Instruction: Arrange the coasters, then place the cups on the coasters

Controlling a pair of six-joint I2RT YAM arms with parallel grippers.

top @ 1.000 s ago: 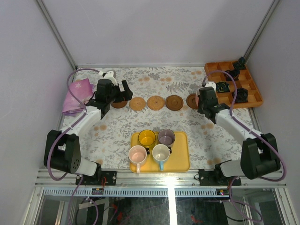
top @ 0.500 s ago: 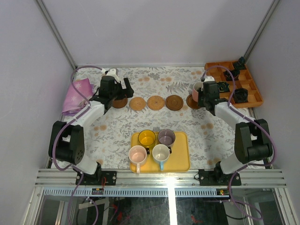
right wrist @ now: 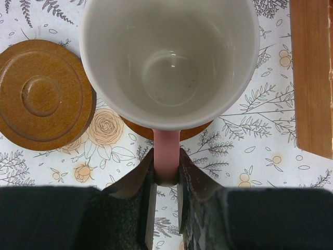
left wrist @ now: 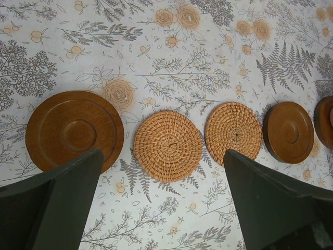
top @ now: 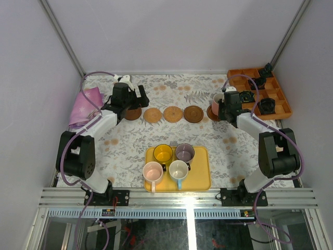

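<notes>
Right claw point(right wrist: 166, 171) was clenched on the handle of the pink mug point(right wrist: 169, 62). Mug upright, dead ahead of it, handle pointing back, squarely over the end dark coaster point(right wrist: 134, 128); contact I couldn't tell. Left claw point(left wrist: 162, 156) gaped empty near the woven coasters point(left wrist: 167, 136).

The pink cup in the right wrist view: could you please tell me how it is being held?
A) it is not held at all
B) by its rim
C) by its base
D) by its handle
D: the right gripper is shut on the handle of the pink cup, which is over a dark coaster.
</notes>
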